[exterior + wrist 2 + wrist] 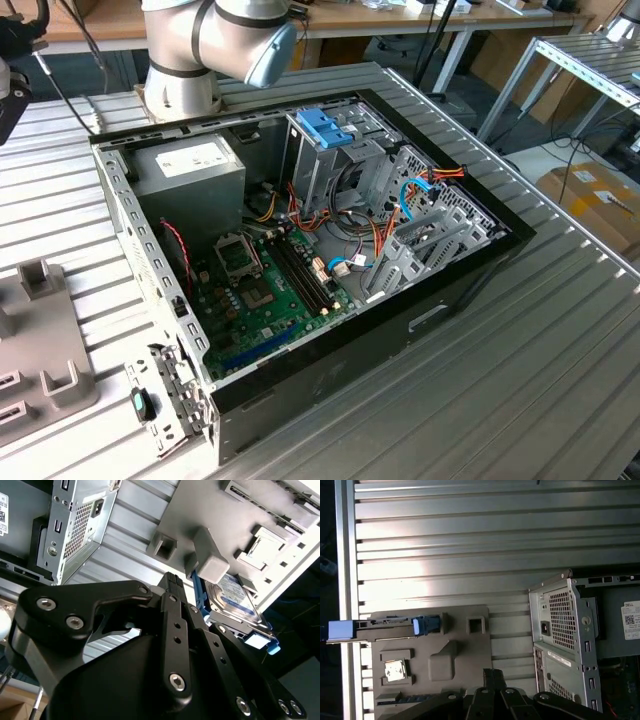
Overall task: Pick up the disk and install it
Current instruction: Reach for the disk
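The disk point(235, 600) is a silver drive with a white and blue label and blue side rails. It stands on edge in a slot of the grey fixture plate point(200, 515). In the first wrist view the disk point(385, 625) shows edge-on at the plate's far side, near the table's edge. My black gripper point(493, 672) hangs over the fixture plate point(450, 645), apart from the disk, with its fingers together and nothing between them. The gripper point(172, 580) also fills the foreground of the second wrist view.
An open computer case point(450, 300) lies on the ribbed metal table point(560, 380), with a blue latch point(325, 128) on its metal drive cage and a grey power supply point(190, 165) inside. The fixture plate point(40, 340) lies at the exterior view's left. The case's rear panel point(560, 630) is beside the plate.
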Robot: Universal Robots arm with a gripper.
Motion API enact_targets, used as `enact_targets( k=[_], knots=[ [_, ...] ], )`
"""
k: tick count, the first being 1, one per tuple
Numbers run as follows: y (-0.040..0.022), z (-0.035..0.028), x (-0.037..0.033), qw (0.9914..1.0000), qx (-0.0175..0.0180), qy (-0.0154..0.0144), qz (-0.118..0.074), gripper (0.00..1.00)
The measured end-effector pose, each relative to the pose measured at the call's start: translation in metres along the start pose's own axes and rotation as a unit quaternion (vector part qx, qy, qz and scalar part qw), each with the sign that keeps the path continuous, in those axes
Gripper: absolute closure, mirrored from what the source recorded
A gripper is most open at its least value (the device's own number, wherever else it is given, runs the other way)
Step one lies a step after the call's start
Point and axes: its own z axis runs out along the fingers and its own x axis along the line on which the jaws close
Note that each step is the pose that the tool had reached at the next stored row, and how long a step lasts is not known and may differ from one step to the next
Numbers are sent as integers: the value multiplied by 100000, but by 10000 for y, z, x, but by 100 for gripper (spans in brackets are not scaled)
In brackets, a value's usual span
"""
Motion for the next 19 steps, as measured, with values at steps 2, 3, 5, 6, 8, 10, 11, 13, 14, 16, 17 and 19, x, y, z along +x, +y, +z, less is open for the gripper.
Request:
enact_targets(
  k=[2,3,5,6,8,10,11,13,14,16,17,19],
  knots=[
    [-3,-1,38,100000,3,5,-3,89],
    [-4,-2,49,100000,5,7,-4,89],
    [-7,-3,88,100000,5,7,-5,89],
    [-7,-3,96,100000,4,5,-5,89],
    [-8,-3,115,100000,3,4,-4,89],
    [-9,-4,133,100000,4,4,-4,89],
    [-10,-4,144,100000,3,5,-5,89],
    [-12,-5,173,100000,3,4,-7,89],
    [-13,-5,196,100000,4,3,-4,89],
    [-16,-5,232,100000,0,-1,-1,89],
    [-16,-6,250,100000,5,6,-1,89],
    [-18,-7,286,100000,7,9,-4,89]
  ],
)
